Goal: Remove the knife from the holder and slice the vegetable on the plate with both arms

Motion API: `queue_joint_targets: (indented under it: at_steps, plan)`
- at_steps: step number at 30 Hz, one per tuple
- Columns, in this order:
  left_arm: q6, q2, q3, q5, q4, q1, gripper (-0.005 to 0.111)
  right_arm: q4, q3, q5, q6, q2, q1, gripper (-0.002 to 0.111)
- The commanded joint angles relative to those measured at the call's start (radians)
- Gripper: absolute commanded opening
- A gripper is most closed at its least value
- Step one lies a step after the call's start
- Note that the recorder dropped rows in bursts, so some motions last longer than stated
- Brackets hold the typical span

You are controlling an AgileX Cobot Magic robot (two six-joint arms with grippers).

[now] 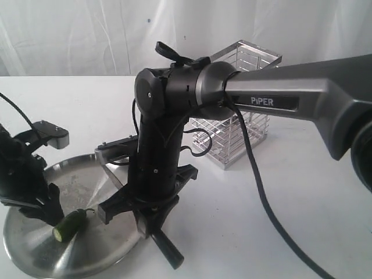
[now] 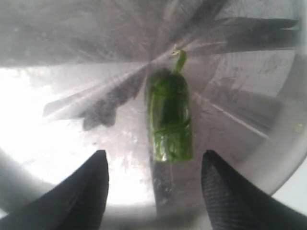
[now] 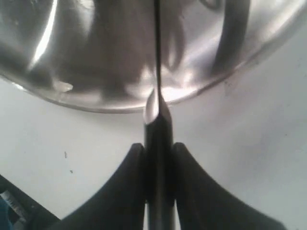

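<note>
Jaws of the right gripper [image 3: 158,146] are pressed together on the handle of the knife [image 3: 158,129]. The blade runs edge-on out past them and over the rim of the plate [image 3: 96,72]. That upright edge suits a straight downward cut, and the firm clamp should keep the slim handle from twisting. The left gripper [image 2: 154,157] stands apart, one finger on either side of the vegetable [image 2: 168,115] with bare steel showing between each pad and the green skin, so nothing is holding the piece. It looks placed to pin the vegetable while the other arm slices. The vegetable lies flat near the middle of the plate, its curled stem pointing away from the left fingers and its pale cut end towards them. The blade is over the right-hand rim, well apart from it. The plate sits at the front-left corner of the worktop [image 1: 232,232], within reach of both arms. The holder [image 1: 229,139] stands towards the back edge behind the right arm, and no knife shows in the part of it that is visible.
</note>
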State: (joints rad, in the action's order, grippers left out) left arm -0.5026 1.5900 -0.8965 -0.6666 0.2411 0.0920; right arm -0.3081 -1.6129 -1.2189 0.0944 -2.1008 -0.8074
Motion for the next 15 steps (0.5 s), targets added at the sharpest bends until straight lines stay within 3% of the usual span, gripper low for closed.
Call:
queue_joint_targets:
  at_steps: [1, 15]
  plan:
    - [0.104, -0.099, -0.002, -0.006, -0.136, 0.001, 0.061, -0.062, 0.015, -0.002, 0.000, 0.014, -0.005, 0.003]
    - [0.149, -0.135, -0.002, 0.100, -0.130, 0.001, 0.061, -0.061, 0.015, -0.002, 0.034, -0.006, -0.072, 0.003]
